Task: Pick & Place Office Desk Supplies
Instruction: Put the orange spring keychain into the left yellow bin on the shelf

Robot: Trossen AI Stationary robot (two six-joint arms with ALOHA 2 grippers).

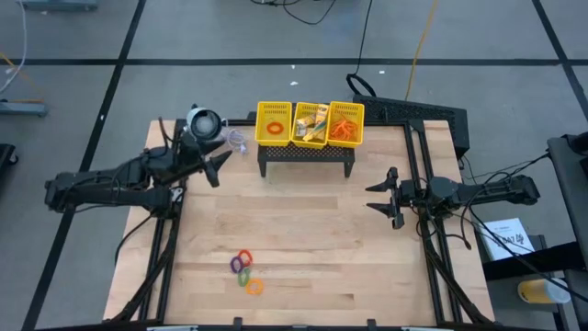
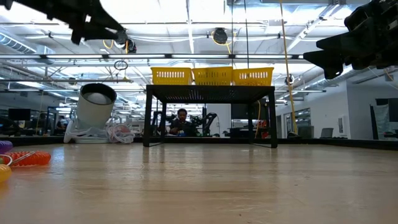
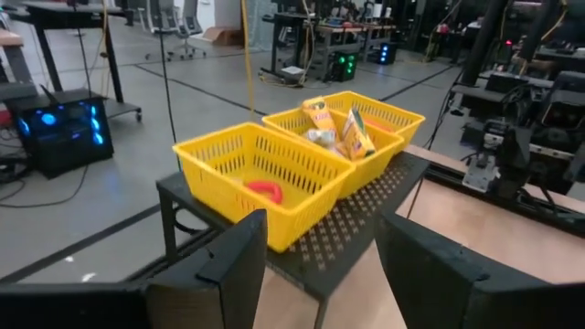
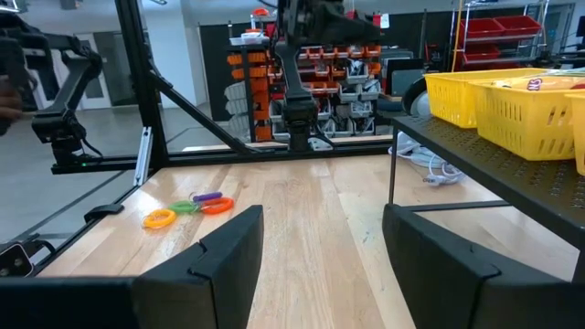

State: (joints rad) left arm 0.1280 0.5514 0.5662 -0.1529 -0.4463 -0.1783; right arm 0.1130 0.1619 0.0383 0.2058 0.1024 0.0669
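High view: yellow mesh basket [image 1: 310,124] on a black perforated stand [image 1: 308,157] at the far edge of the wooden table [image 1: 303,248]. Left compartment holding a red-orange ring [image 1: 275,127], middle compartment yellow packets [image 1: 313,123], right compartment orange rubber bands [image 1: 344,129]. Well in front of the basket, near the table's front edge, a loose cluster of rings [image 1: 244,271]: red, purple, green, orange. Left gripper [image 1: 219,166] just beside the basket's left end, fingers apart, nothing held. Right gripper [image 1: 379,193] in front of and right of the basket, fingers part open, empty. Grey-white round device [image 1: 204,123] left of the basket.

Low view: basket on its stand at centre; rings at the left edge of the picture; both arms above the table.

Left wrist view: left compartment nearest, red ring inside; packets propped in the next one.

Right wrist view: rings lying on the wood beyond the open fingers, the basket off to one side.

Likely risks: rings overlapping, so a pinch may lift two or flick one away; thin loops may slip from hard fingertips; a sweeping arm may clip the stand.

No readable writing; packet labels too small to read.
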